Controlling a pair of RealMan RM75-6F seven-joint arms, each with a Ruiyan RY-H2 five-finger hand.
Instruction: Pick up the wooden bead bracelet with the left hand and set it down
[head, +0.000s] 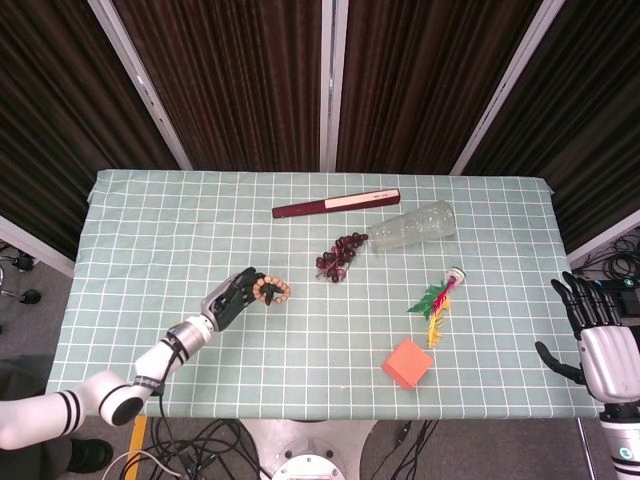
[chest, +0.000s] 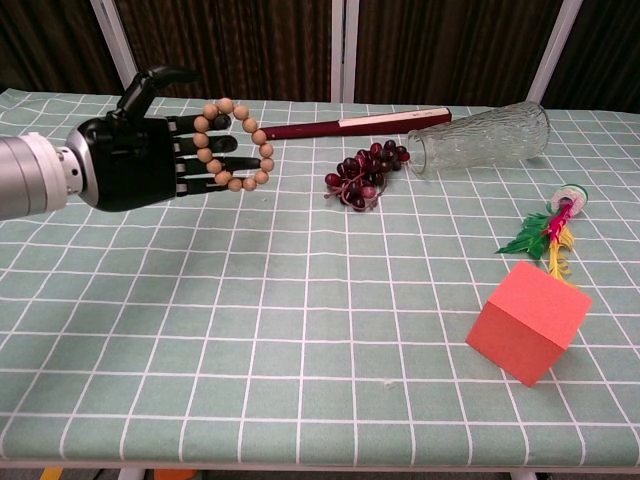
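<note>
The wooden bead bracelet (chest: 236, 146) hangs on the bent fingers of my left hand (chest: 150, 160), above the left part of the table. The fingers are bent and the thumb stands up, clear of the beads. From the head view the bracelet (head: 269, 291) sits at the tips of the left hand (head: 233, 301), left of the table's middle. My right hand (head: 598, 345) hangs off the table's right front corner with its fingers apart and nothing in it.
On the green checked cloth (head: 150, 230) lie a dark red closed fan (head: 336, 203), a bunch of dark grapes (head: 340, 255), a clear glass vase on its side (head: 412, 224), a feathered shuttlecock (head: 438, 299) and an orange-red cube (head: 407, 363).
</note>
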